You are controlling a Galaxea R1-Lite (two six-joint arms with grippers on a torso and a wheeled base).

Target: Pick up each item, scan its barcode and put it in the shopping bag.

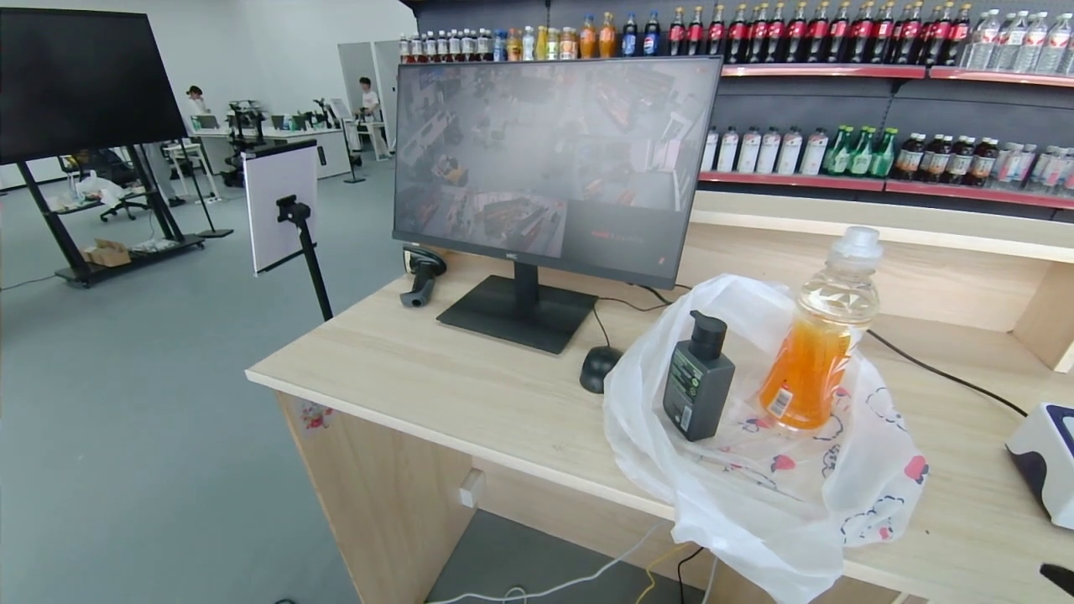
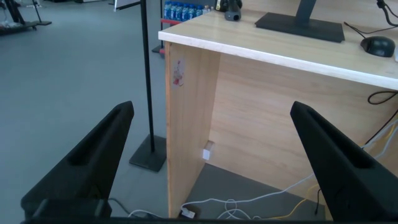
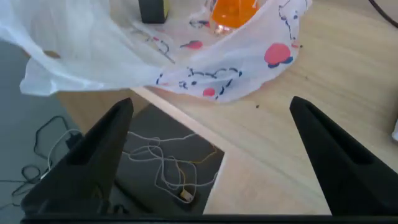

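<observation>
Left gripper (image 2: pixel 211 109) and right gripper (image 3: pixel 211 102) are held spread (both empty); the pump bottle (image 1: pixel 698 382), near the counter's (image 1: pixel 470 386) front edge, is judged next to be grasped.

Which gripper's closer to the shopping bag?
Right. The right gripper hangs open at the front edge of the desk, just short of the shopping bag. The left gripper, also open, sits low off the desk's left end, facing its side panel, far from the bag.

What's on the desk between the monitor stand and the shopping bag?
A black computer mouse, at the edge of the shopping bag; the head view shows it.
</observation>
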